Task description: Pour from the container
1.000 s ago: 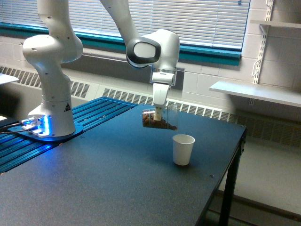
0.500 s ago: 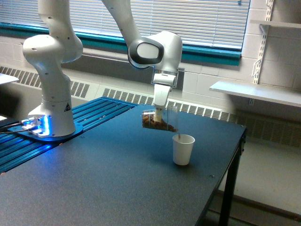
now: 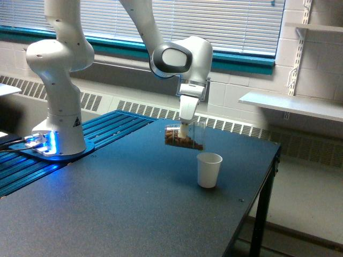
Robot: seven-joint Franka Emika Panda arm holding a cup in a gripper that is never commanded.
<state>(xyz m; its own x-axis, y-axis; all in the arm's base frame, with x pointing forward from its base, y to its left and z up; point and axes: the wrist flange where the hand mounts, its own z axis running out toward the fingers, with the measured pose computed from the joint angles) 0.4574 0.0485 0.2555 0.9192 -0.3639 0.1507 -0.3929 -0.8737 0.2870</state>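
The container (image 3: 185,136) is a clear plastic cup tipped onto its side, rim toward the exterior view's right, with brown bits lying along its lower wall. My gripper (image 3: 185,127) reaches in level from the back and is shut on the container. A white paper cup (image 3: 208,169) stands upright on the dark table (image 3: 107,203), just below and to the right of the container's rim. No stream shows between the rim and the paper cup.
The arm's white base (image 3: 58,128) stands on a blue ribbed platform (image 3: 107,126) at the exterior view's left. The table's right edge (image 3: 270,176) drops off beside the paper cup. A white shelf (image 3: 292,104) hangs on the wall at the right.
The gripper and container have shifted a little to the exterior view's right. Half a second ago brown bits were falling into the paper cup; now none are seen falling.
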